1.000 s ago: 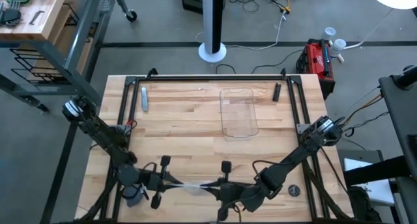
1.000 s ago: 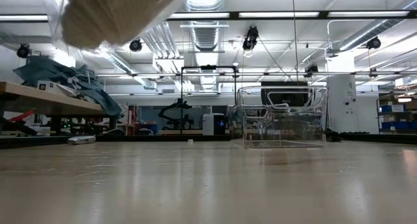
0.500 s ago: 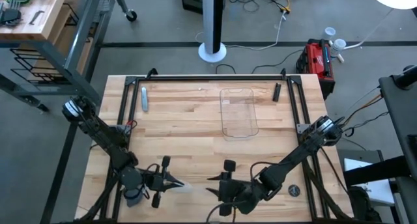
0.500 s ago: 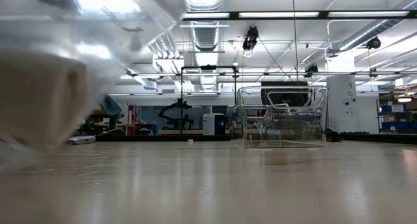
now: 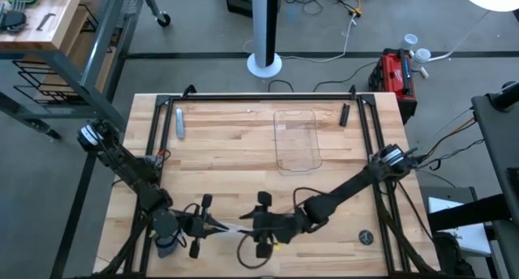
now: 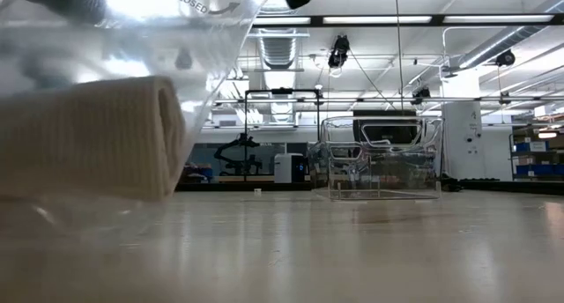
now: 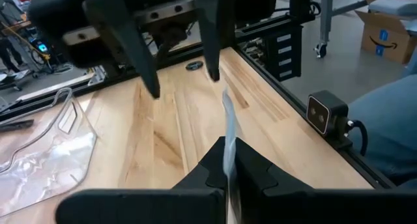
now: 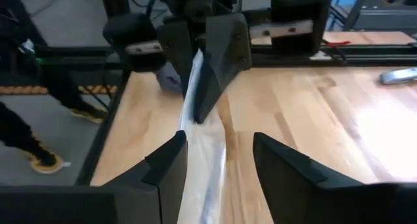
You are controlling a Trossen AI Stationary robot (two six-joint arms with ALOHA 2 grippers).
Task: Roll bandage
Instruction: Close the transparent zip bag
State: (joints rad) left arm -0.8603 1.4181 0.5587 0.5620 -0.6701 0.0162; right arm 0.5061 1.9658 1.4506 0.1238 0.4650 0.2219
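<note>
Close against the low camera, the folded whitish woven bandage (image 6: 97, 136) lies inside a crinkly clear plastic wrapper (image 6: 189, 39) printed "CLOSED"; the high view shows only a thin pale strip there, near the front edge of the pale wooden table (image 5: 235, 149). From its wrist view, the left gripper (image 7: 229, 160) has its dark fingers pinched tight on the wrapper's edge. Facing it, the right gripper (image 8: 215, 152) has its fingers spread wide either side of the wrapper, gripping nothing. Farther back stands a clear rectangular plastic tray (image 5: 296, 139), with a small grey oblong object (image 5: 179, 122) near the far left corner
</note>
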